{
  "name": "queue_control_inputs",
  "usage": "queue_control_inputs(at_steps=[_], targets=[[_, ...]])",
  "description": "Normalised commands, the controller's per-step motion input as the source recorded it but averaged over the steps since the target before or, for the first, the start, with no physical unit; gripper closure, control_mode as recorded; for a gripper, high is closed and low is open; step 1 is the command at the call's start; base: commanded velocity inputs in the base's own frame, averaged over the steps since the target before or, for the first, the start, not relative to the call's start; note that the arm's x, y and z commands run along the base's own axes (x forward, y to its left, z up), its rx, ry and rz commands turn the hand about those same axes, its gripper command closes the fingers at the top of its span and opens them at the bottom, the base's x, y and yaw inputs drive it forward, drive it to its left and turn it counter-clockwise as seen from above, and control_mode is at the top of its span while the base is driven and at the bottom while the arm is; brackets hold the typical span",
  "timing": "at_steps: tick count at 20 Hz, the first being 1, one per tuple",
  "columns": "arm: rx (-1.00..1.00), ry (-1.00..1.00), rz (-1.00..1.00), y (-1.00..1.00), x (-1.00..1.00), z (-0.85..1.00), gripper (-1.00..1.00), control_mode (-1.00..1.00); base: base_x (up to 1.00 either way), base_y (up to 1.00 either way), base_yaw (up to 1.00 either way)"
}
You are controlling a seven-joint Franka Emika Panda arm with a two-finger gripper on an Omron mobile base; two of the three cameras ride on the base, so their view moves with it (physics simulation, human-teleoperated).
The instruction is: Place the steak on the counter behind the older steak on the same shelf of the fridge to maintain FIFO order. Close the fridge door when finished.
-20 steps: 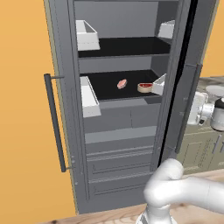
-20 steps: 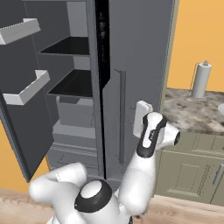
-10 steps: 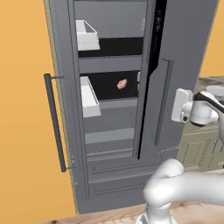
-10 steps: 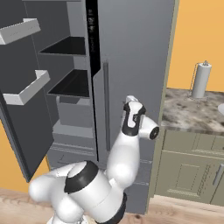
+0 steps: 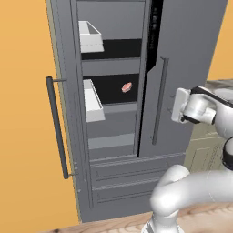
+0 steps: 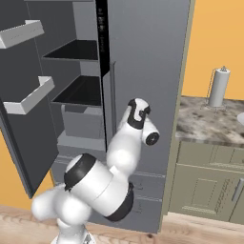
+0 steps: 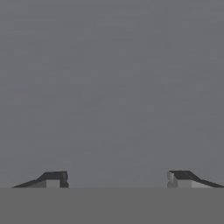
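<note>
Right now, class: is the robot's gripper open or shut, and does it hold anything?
Gripper: open, fingertips apart, nothing between them, facing the grey fridge door.

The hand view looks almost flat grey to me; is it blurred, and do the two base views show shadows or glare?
Hand view: a plain, soft grey surface, no detail to judge focus; the gripper tips look slightly soft. Left base view: even light, no glare; the shelf recess is dark, and the steak reads as a small blurry pink patch. Right base view: the fridge interior is shaded, its door evenly lit.
</note>
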Motion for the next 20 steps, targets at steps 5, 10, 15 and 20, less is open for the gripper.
queue_control_inputs(at_steps=[5, 10, 15, 20], targets=[[0.0, 0.07, -0.16, 0.05, 0.37, 0.0, -1.0, -1.0, 0.0, 0.0, 0.0], [0.0, 0.15, -0.09, 0.0, 0.36, 0.0, -1.0, -1.0, 0.0, 0.0, 0.0], [0.0, 0.05, -0.03, -0.02, -0.09, -0.02, -1.0, -1.0, 0.0, 0.0, 0.0], [0.01, -0.03, 0.0, -0.17, -0.79, 0.08, -1.0, -1.0, 0.0, 0.0, 0.0]])
